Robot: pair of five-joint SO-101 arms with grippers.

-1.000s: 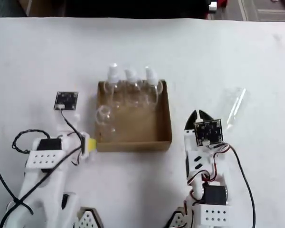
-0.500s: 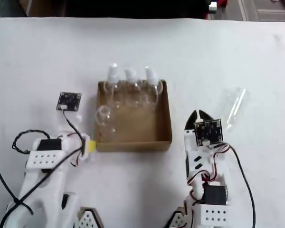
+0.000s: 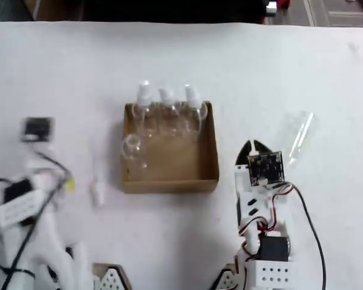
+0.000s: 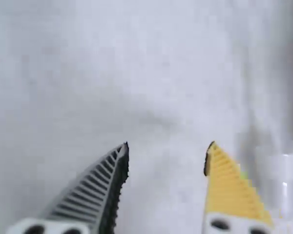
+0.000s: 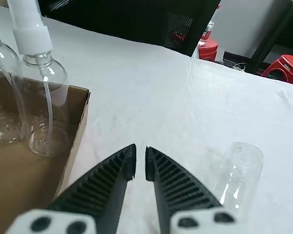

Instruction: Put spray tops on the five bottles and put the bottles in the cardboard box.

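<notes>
The cardboard box (image 3: 169, 183) sits mid-table. Three clear bottles with white spray tops (image 3: 167, 113) stand along its back wall, and a topless bottle (image 3: 133, 151) stands at its left side. Another topless bottle (image 3: 296, 136) lies on the table to the right, also in the right wrist view (image 5: 237, 180). A white spray top (image 3: 97, 192) lies on the cloth left of the box. My left gripper (image 4: 166, 156) is open over bare cloth, far left of the box. My right gripper (image 5: 140, 163) is shut and empty, right of the box near the lying bottle.
A white cloth covers the table (image 3: 260, 66). The left arm (image 3: 24, 202) takes up the near left corner and the right arm's body (image 3: 263, 241) the near right. Behind the table's far edge are dark chairs and red stools (image 5: 288, 68).
My left arm has swung left, away from the box's front left corner. A white spray top now lies on the cloth where the gripper was. The right arm has not moved.
</notes>
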